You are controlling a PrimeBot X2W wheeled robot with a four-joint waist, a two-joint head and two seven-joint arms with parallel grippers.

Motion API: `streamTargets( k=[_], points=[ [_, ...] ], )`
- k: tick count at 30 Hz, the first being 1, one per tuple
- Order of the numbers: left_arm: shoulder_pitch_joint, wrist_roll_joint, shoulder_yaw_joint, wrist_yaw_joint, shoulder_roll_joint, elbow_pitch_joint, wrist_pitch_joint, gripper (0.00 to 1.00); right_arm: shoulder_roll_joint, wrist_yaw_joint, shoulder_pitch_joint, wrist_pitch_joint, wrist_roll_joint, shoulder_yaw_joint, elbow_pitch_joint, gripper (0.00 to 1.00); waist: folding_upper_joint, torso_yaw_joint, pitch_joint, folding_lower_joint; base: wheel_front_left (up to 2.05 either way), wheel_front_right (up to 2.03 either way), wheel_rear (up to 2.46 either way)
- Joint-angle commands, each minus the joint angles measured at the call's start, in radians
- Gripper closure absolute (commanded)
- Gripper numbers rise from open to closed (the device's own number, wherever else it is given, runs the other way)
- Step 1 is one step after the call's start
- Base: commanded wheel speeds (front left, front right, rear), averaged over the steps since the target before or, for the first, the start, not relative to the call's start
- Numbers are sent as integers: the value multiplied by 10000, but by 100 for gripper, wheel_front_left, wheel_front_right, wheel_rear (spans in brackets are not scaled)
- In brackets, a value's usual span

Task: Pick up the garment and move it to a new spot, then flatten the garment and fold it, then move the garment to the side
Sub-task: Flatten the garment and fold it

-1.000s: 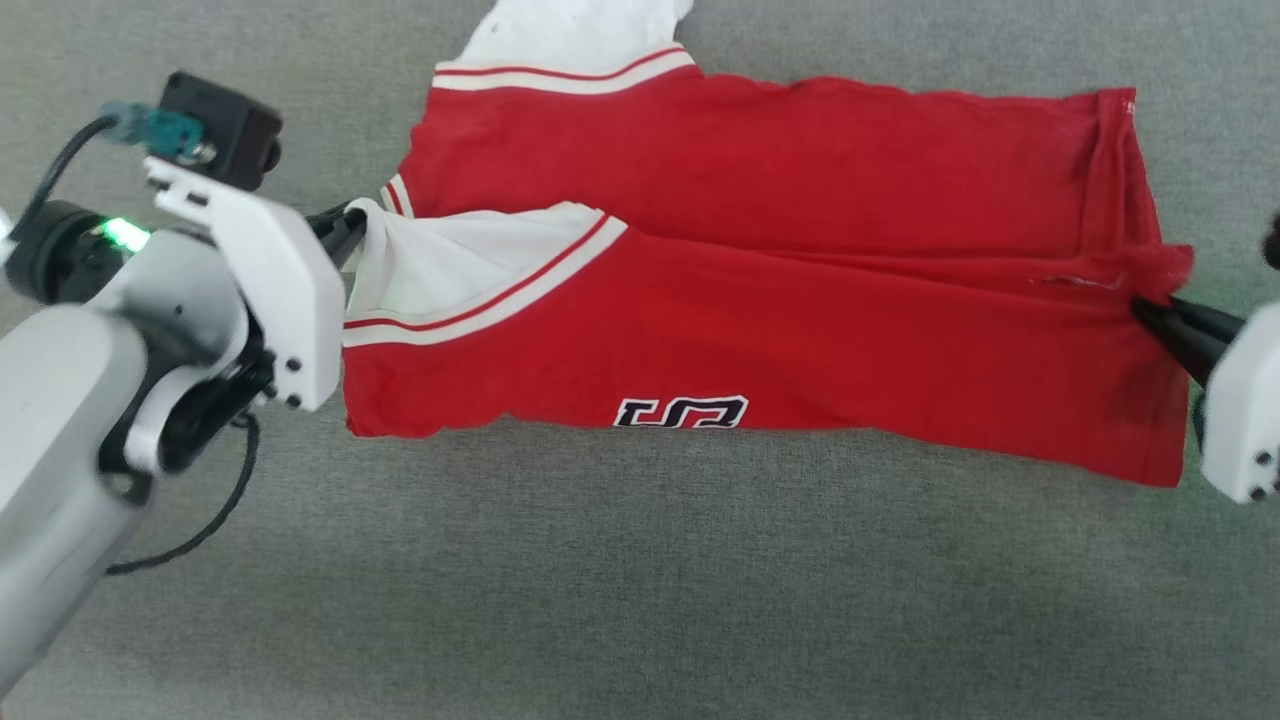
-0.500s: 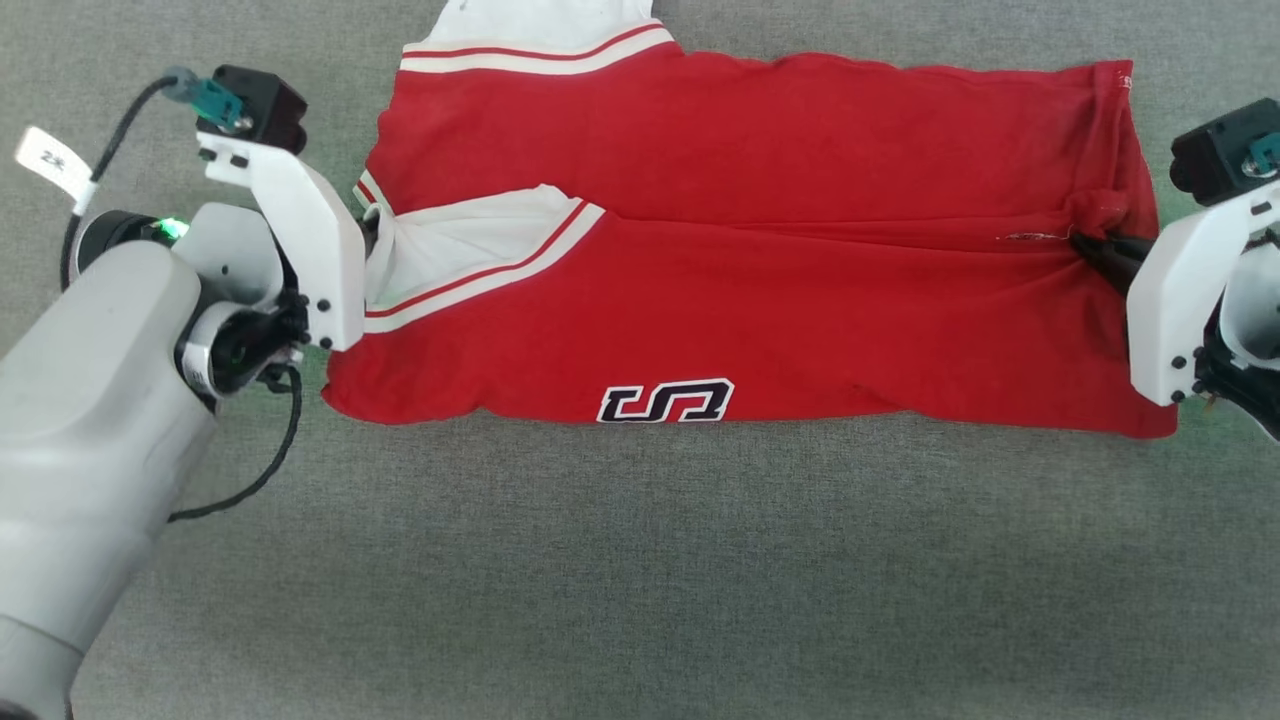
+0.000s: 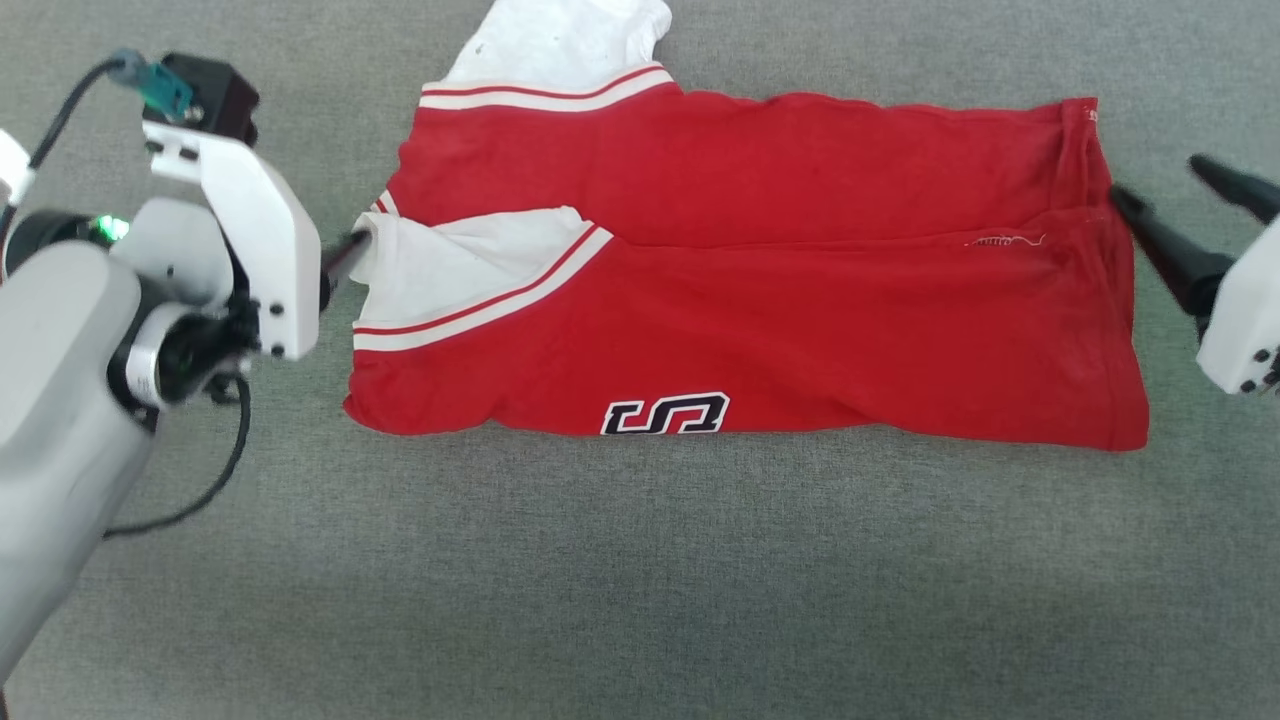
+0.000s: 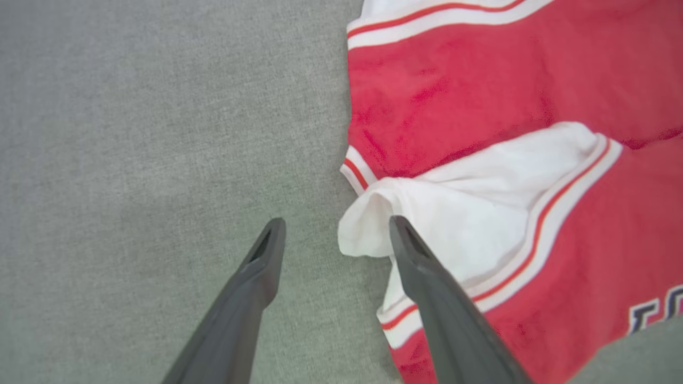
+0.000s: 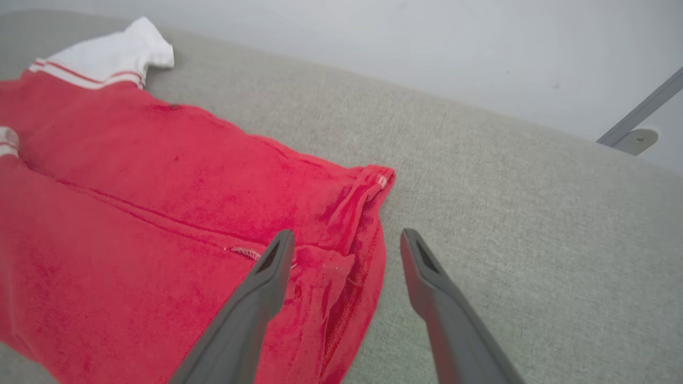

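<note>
The garment [image 3: 750, 300] lies on the grey cloth surface, folded lengthwise, its near half laid over the far half. A white striped sleeve [image 3: 470, 265] rests on top at the left, and part of the black lettering [image 3: 665, 413] shows at the near edge. My left gripper [image 4: 336, 223] is open at the garment's left end, where the sleeve's puffed fold [image 4: 368, 213] sits loose beside one finger [image 4: 427, 277]. At the right end my right gripper [image 3: 1170, 195] is open just off the hem [image 5: 347, 213], one finger [image 5: 256, 298] above the red cloth [image 5: 133, 186], holding nothing.
The second white sleeve [image 3: 560, 40] sticks out past the garment's far edge. Grey cloth surface [image 3: 640, 580] stretches wide in front of the garment. A pale wall and a grey metal strut [image 5: 635, 133] stand beyond the surface's far edge. A black cable [image 3: 200, 490] hangs from my left arm.
Both grippers have opened and let go: the sleeve at the left and the bunched hem at the right now lie loose. The right gripper has backed off to the right. The head camera shifted slightly.
</note>
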Motion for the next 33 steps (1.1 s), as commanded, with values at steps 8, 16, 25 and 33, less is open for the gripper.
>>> streamTargets(
  k=[8,16,25,33],
  points=[
    [1541,-429,47,1849,1165,-3431,1050,0,1199,-6,1419,-1063,-1008,-2071,-1388,0,0,-97,-132,0,0,0,0],
    [2557,-336,-118,3240,1864,-4956,1491,0,2879,-6,2788,-1449,-1978,-3638,-2771,0,0,-439,11,0,0,0,0],
    [2953,-970,-49,3409,1487,-3606,1553,0,3858,-6,4042,-242,-2003,-4166,-3395,0,0,-859,308,0,0,0,0],
    [2729,-1035,-224,2931,884,-2843,1515,100,4057,-4,4346,2056,-1764,-3817,-3514,0,0,-861,458,0,0,0,0]
  ],
)
